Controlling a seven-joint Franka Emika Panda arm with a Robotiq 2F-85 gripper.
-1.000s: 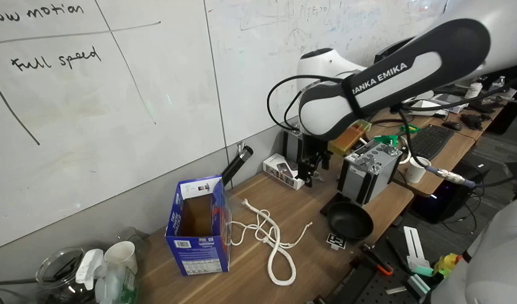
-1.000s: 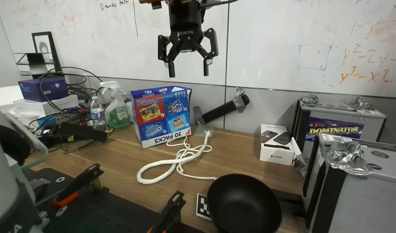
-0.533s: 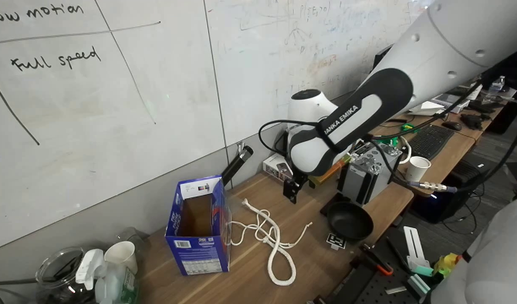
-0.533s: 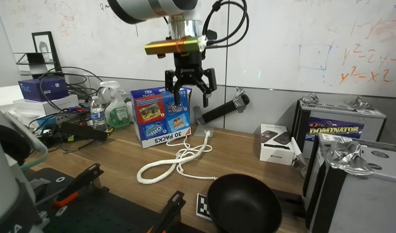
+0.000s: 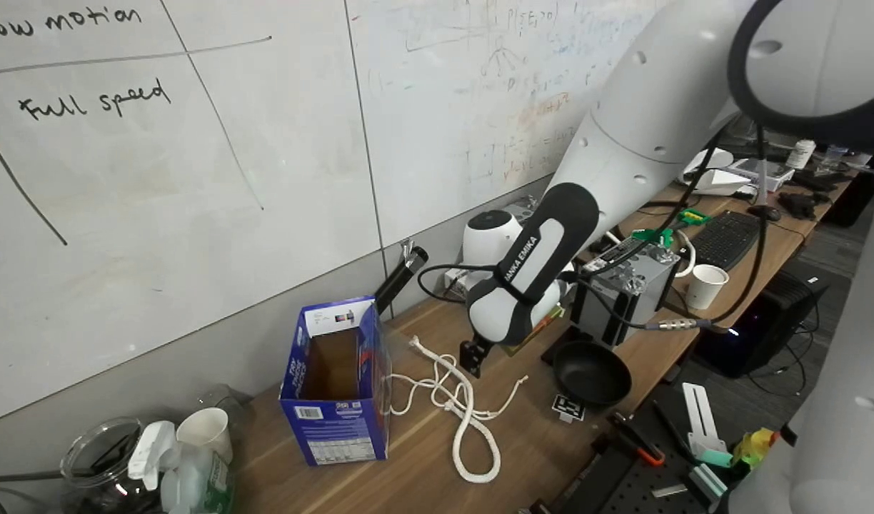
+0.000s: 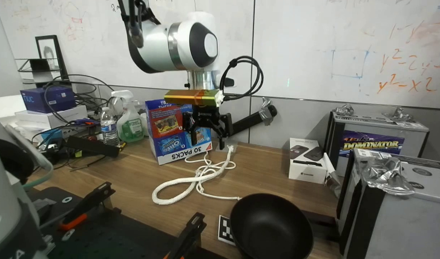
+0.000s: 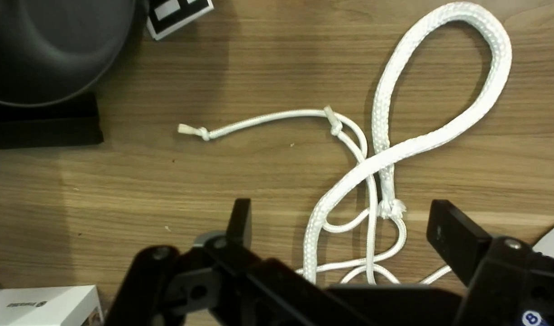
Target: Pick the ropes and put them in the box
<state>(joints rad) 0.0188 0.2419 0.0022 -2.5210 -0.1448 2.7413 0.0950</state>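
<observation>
A thick white rope [image 5: 468, 400] and thin white cords lie in a loose tangle on the wooden table, seen in both exterior views. In the wrist view the thick rope [image 7: 381, 160] crosses over itself, and a thin cord [image 7: 263, 118] with knotted ends runs under it. The blue-purple snack box [image 5: 337, 432] stands upright with an open top beside the ropes; its printed side [image 6: 168, 144] shows in an exterior view. My gripper [image 6: 207, 142] points down, open and empty, above the tangle. In the wrist view the fingers [image 7: 340, 210] are wide apart with rope visible below between them.
A black pan [image 6: 272, 226] sits near the cords' ends. A white phone box [image 6: 306, 169] and grey metal boxes [image 6: 396, 219] stand to one side. A taped black bar [image 6: 245, 124] leans at the wall. A spray bottle [image 6: 131, 124] stands beside the snack box.
My gripper has come down steadily from high above the table to just above the ropes. The fingers stay open. The ropes and box have not moved.
</observation>
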